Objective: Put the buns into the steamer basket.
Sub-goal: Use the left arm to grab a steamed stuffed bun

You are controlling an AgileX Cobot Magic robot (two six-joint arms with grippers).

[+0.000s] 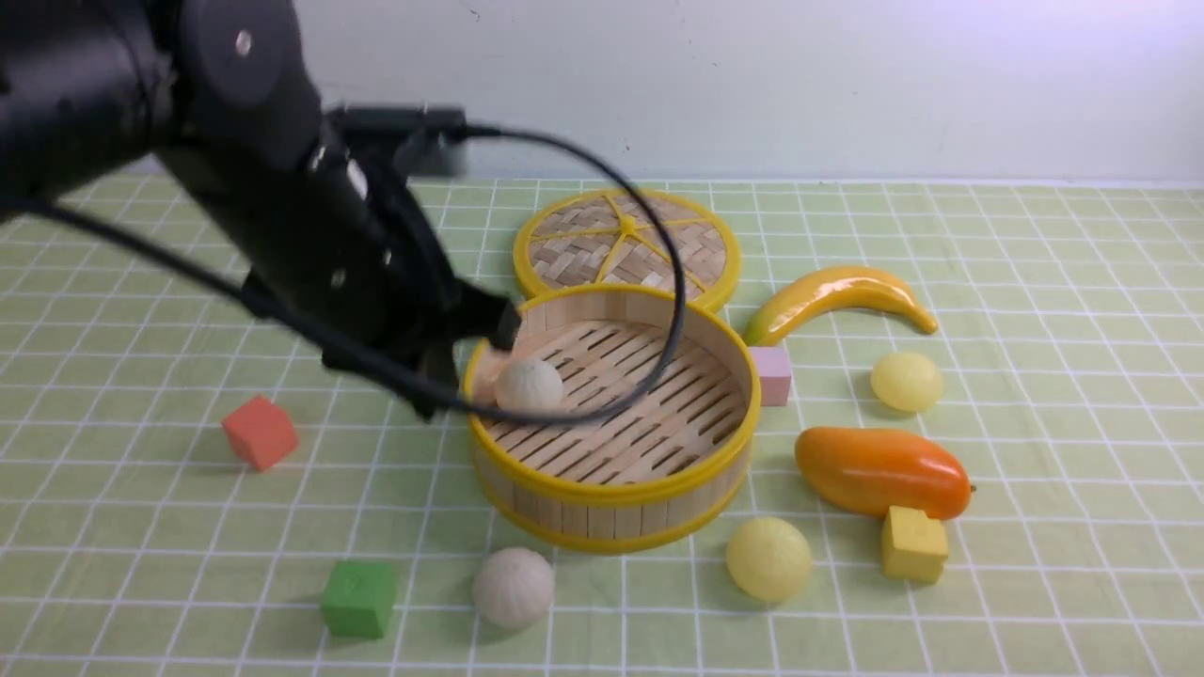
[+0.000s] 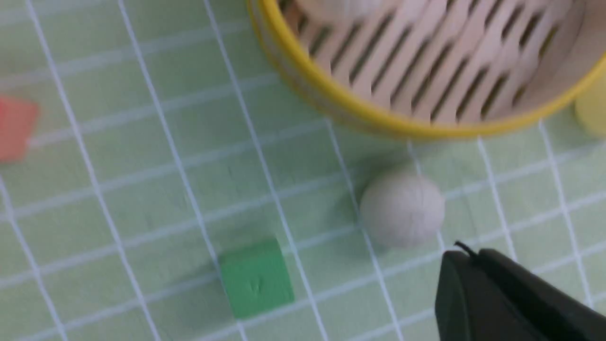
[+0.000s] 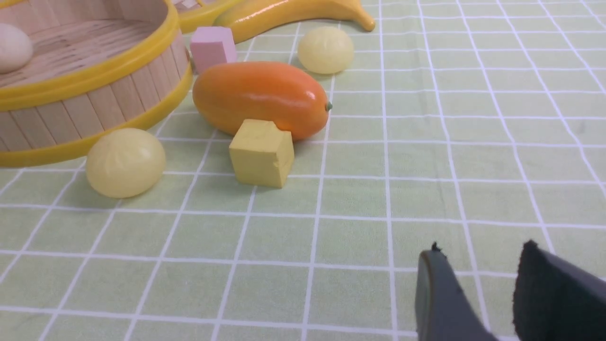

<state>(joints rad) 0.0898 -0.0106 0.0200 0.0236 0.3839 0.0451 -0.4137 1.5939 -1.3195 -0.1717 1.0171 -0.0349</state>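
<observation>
We see one white bun [image 1: 530,387] in steamer basket [image 1: 613,470]; left gripper [image 2: 466,253] fingers together, right gripper [image 3: 478,251] fingers apart.

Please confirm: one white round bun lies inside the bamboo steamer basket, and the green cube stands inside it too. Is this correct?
Not fully: the green cube is outside, on the checked cloth, as the front view shows. The white round bun is inside the bamboo steamer basket.

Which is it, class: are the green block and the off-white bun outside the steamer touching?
Apart: the left wrist view shows tablecloth between the green block and the off-white bun.
</observation>
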